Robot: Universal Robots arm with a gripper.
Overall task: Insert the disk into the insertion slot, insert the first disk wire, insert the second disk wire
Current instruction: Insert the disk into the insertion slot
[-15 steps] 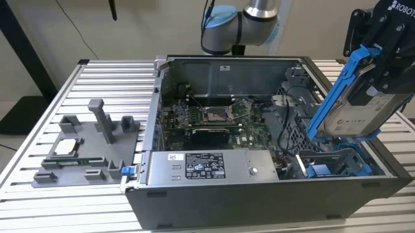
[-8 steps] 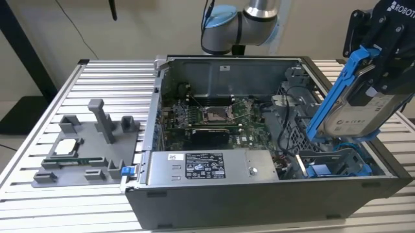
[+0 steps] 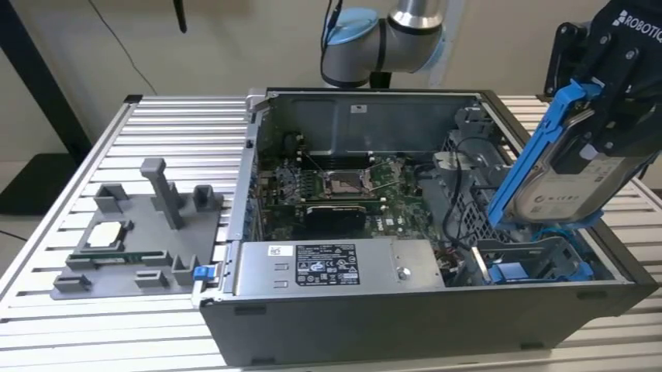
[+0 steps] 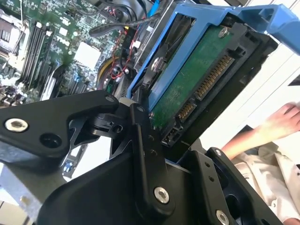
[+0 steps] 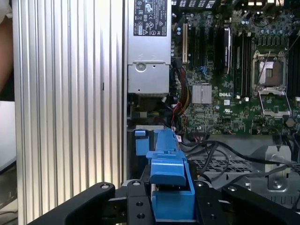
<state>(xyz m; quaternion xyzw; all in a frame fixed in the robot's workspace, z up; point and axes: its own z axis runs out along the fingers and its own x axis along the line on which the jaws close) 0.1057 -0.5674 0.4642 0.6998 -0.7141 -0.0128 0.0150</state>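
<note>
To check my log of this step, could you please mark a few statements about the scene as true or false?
1. The claw grips the disk. True.
2. The disk sits fully in the slot. False: it is tilted above the slot, mostly outside the case.
3. The table under the case is wooden. False: it is ribbed metal.
4. A grey fixture lies on the table at the exterior view's left of the case. True.
</note>
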